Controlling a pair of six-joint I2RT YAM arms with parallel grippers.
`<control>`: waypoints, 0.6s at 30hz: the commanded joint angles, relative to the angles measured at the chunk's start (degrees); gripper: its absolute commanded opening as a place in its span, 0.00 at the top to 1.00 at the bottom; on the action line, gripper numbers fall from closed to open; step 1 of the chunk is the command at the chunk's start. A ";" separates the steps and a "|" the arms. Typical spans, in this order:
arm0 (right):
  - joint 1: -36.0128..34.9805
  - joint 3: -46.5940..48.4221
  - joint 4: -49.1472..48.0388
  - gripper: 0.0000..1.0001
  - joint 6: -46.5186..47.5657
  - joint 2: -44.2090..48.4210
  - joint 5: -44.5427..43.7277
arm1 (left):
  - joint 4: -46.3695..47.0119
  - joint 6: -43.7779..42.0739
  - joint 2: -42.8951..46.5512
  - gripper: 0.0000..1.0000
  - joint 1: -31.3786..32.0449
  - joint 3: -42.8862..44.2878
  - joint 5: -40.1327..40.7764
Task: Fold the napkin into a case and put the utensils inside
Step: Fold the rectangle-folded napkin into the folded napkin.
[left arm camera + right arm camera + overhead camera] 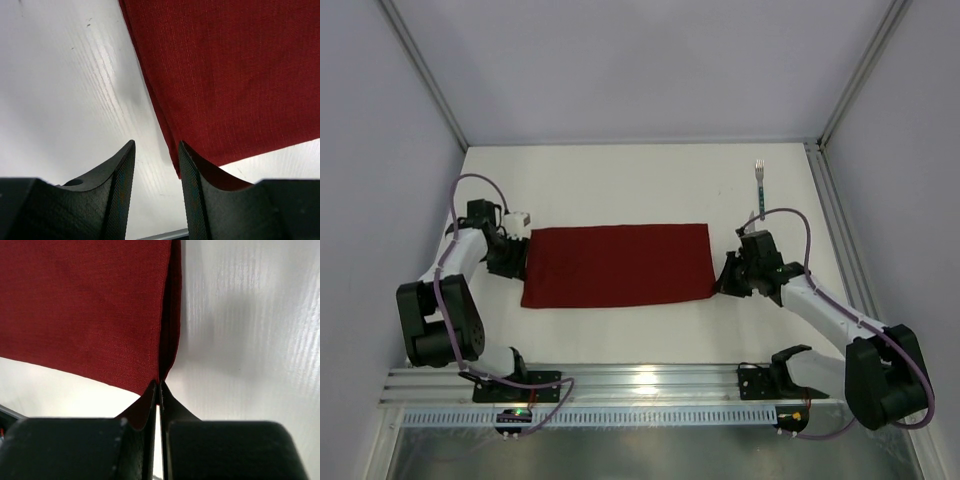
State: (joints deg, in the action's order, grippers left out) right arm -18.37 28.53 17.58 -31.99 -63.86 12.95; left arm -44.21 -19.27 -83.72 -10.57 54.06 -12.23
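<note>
From my right gripper (159, 385), pinching its corner, the napkin (616, 265) stretches lengthwise to my half-open left gripper (156, 145) — fork (759, 178) handle partly hidden.

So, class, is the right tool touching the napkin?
Touching. The right wrist view shows the right tool shut on the napkin at its corner, no gap visible.

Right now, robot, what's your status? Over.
Left gripper open beside napkin. Right gripper shut on napkin's edge. Fork lies clear, far side. Over.

Left gripper (156, 146) ajar, right gripper (159, 386) closed.
</note>
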 commanded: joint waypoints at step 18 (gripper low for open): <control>-27.41 62.49 15.90 0.96 10.36 -49.65 -4.17 | 5.18 3.01 -8.91 0.71 1.52 -2.56 0.98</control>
State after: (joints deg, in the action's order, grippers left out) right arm -40.91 81.82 31.35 -23.20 -105.75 7.68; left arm -40.66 -16.49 -91.64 -9.13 51.94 -11.11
